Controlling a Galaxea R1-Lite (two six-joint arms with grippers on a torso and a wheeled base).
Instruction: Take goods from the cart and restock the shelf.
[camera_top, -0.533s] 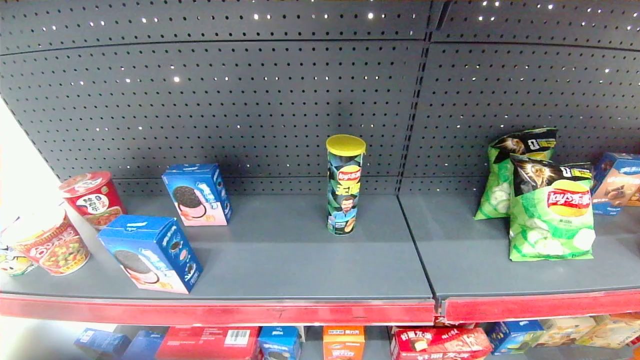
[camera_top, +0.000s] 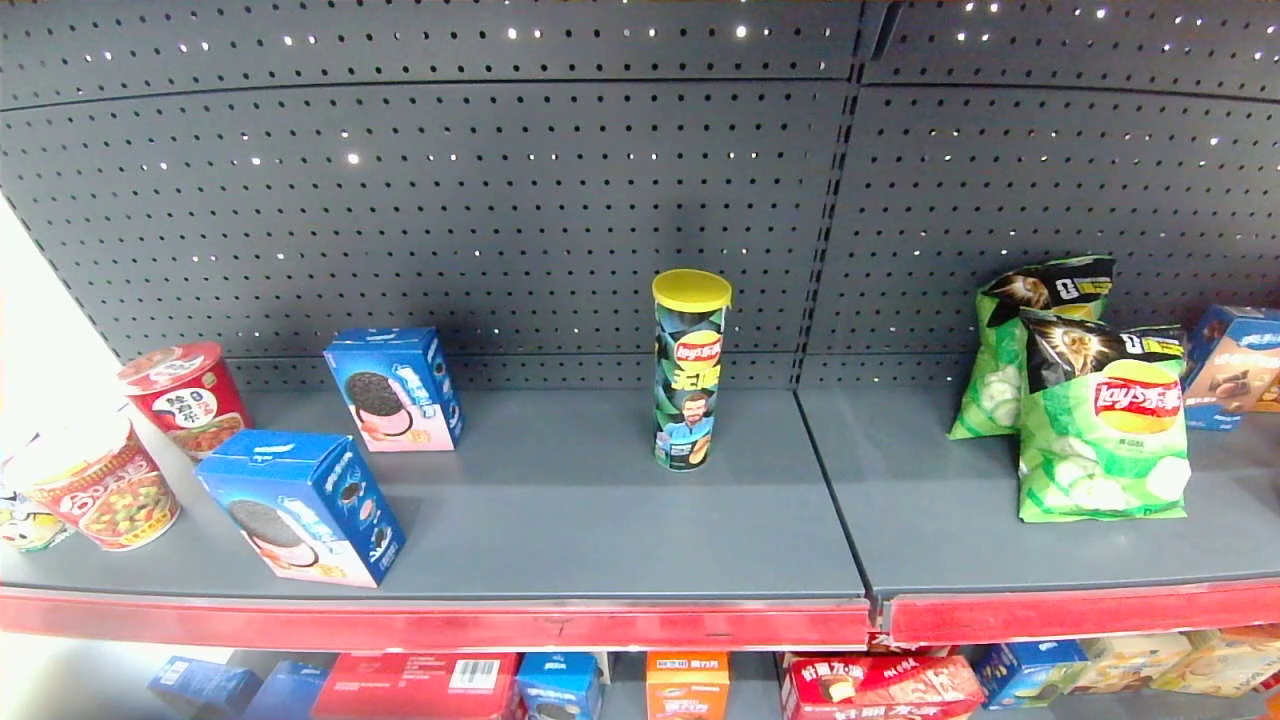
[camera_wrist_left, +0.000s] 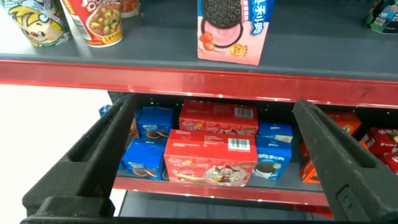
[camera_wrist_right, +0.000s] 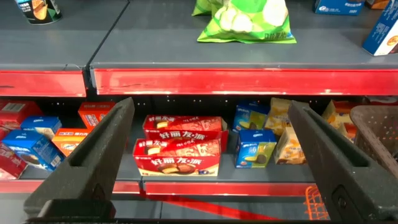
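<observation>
**Both arms before the shelf front.** The left gripper and the right gripper are each hanging with jaws spread wide and holding nothing. Both are pointing at the front of the shelf, toward the lower tier beneath its red edge.

Beyond the left gripper, red barcode boxes are lying among small blue boxes. Beyond the right gripper, red snack cartons are lying stacked two high.

Just beside that tier's goods, at the margin of the right gripper's outlook, a brown mesh basket is showing. It is probably the cart, and its contents are hidden.

By this reading, the goods to fetch are lying off to the side of the right gripper rather than ahead of it. The right arm is therefore the nearer one for the pick.

On the upper board a chip can is standing upright near the middle. Blue cookie boxes are sitting well apart toward the robot's left, and green chip bags well apart toward its right. The bare board on either side of the can is offering room for new stock.
</observation>
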